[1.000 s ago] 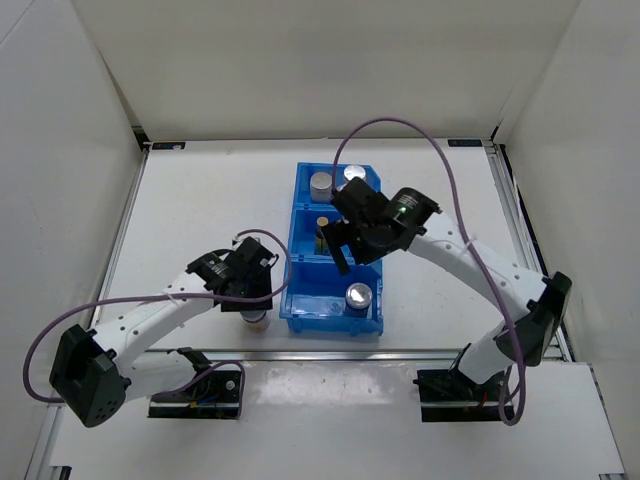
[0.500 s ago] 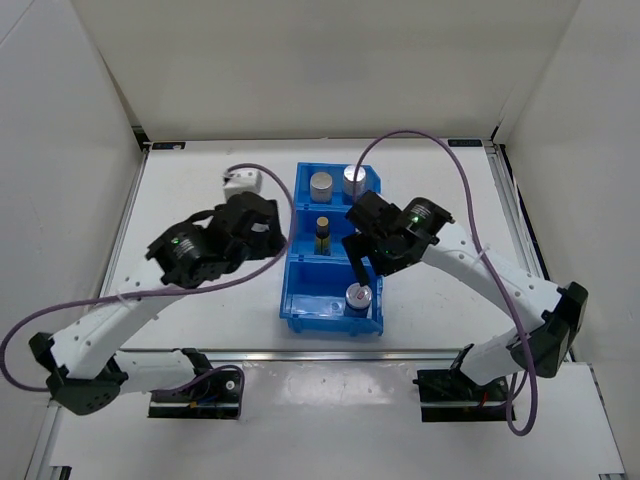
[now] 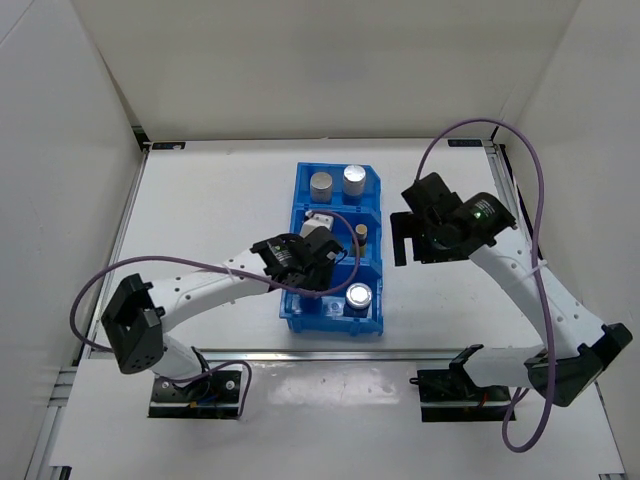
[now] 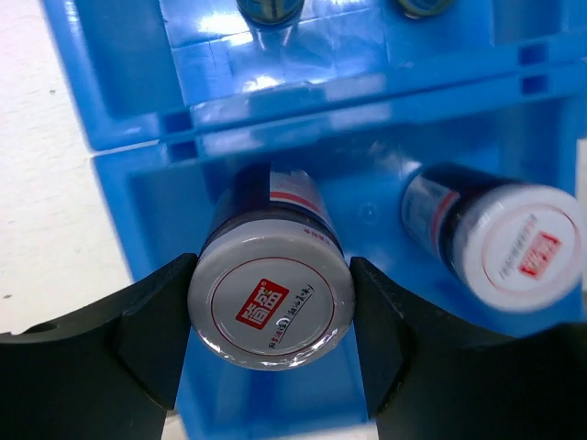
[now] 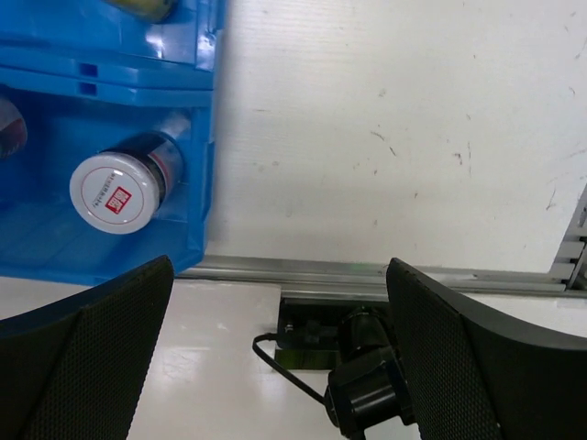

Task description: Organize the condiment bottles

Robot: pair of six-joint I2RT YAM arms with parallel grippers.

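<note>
My left gripper (image 3: 312, 272) (image 4: 271, 312) is shut on a squat silver-lidded jar (image 4: 271, 298), holding it in the left half of the blue bin's (image 3: 290, 312) near compartment. I cannot tell whether it touches the floor. The second jar (image 3: 358, 296) (image 4: 514, 243) (image 5: 115, 191) stands in the right half. One slim dark bottle (image 3: 361, 232) shows in the middle compartment, and two bottle tops (image 4: 266, 9) show in the left wrist view. Two silver-capped white cylinders (image 3: 321, 185) (image 3: 354, 178) stand in the far compartment. My right gripper (image 3: 405, 240) (image 5: 280, 348) is open and empty, right of the bin.
The metal rail (image 5: 367, 273) runs along the table's near edge, with the right arm's base (image 5: 367, 385) below it. White walls enclose the table on three sides. Purple cables loop over both arms.
My left gripper took the jar from the table left of the bin, lifted it and carried it right into the near compartment. My right gripper withdrew from over the bin to its right side.
</note>
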